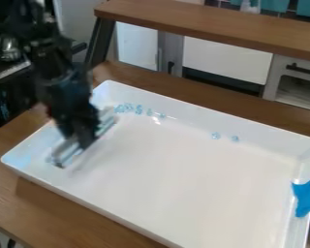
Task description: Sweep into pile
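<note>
The tray (pixel 177 179) looks like smooth, glossy plastic; the surface (pixel 47 208) and raised shelf (pixel 209 28), wood; small pieces (pixel 215 135), glassy.

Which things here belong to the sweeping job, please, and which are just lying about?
Sweeping job: gripper, sweeping tool, pale-blue pieces, white tray.
Just there: blue scrap at the tray's right rim, raised wooden shelf, wooden table.

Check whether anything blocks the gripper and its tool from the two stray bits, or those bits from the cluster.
Nothing visible stands between the gripper with its tool and the two stray bits, just bare tray. Between those and the cluster, only a couple of loose bits lie by the far wall.
</note>
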Robot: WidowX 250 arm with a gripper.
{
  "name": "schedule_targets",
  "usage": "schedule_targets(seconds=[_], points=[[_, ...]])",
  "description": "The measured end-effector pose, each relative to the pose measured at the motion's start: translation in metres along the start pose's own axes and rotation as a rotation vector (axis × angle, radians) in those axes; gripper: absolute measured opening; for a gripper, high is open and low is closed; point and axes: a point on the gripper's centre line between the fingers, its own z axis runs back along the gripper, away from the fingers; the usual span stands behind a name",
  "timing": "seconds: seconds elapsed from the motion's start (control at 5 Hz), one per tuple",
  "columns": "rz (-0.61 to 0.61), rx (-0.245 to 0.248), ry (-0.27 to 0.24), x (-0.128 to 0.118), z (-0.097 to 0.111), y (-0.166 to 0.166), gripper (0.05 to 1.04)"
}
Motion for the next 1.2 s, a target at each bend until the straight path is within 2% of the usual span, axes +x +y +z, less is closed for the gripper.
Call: schedule_targets(seconds=[0.2, 0.4, 0.6, 1.0, 1.2], points=[[-0.063, -0.036, 0.0, 0.015, -0.003, -0.054, 0.378], [-0.09, -0.005, -0.023, 0.032, -0.002, -0.098, 0.378], [-0.128, -0.016, -0.048, 0.053, -0.005, -0.151, 0.378], [-0.17, 0.029, -0.044, 0.069, -0.032, -0.188, 0.378], [-0.165, 0.056, -0.04, 0.076, -0.044, -0.193, 0.378]])
